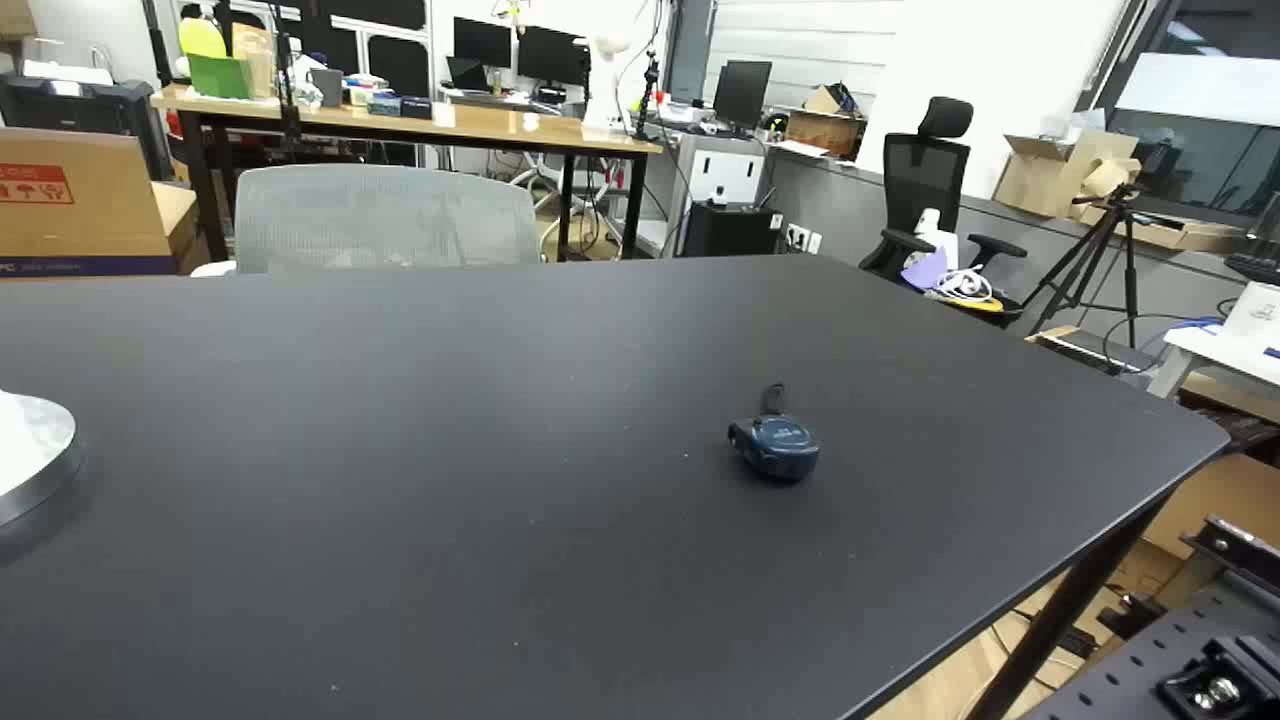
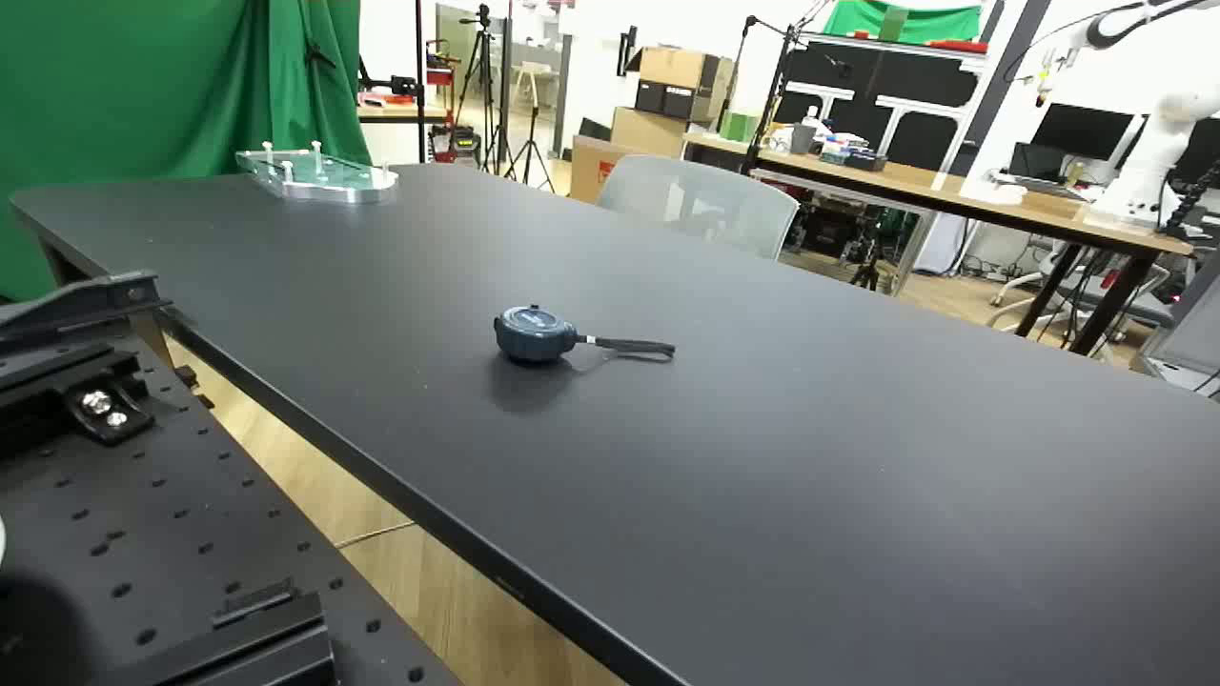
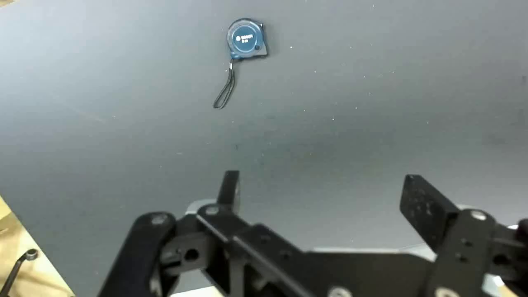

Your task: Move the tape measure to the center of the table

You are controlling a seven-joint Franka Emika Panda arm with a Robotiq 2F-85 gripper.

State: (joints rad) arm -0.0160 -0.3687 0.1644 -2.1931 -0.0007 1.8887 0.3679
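The tape measure (image 1: pixel 776 447) is a small rounded dark blue case with a black wrist strap. It lies flat on the black table (image 1: pixel 420 430). In an exterior view (image 2: pixel 534 333) its strap stretches along the tabletop. In the wrist view the tape measure (image 3: pixel 246 39) is near the top, a little left of the middle, with its strap trailing downward. My gripper (image 3: pixel 322 176) is open, with nothing between its fingers. It is above the table and apart from the tape measure. The gripper is out of view in both exterior views.
A clear plate with a metal rim (image 2: pixel 334 195) sits at the table's far end; its edge also shows in an exterior view (image 1: pixel 45 460). A grey chair (image 1: pixel 385 215) stands against the long side. A perforated black mounting plate (image 2: pixel 205 534) adjoins the near side, across a gap.
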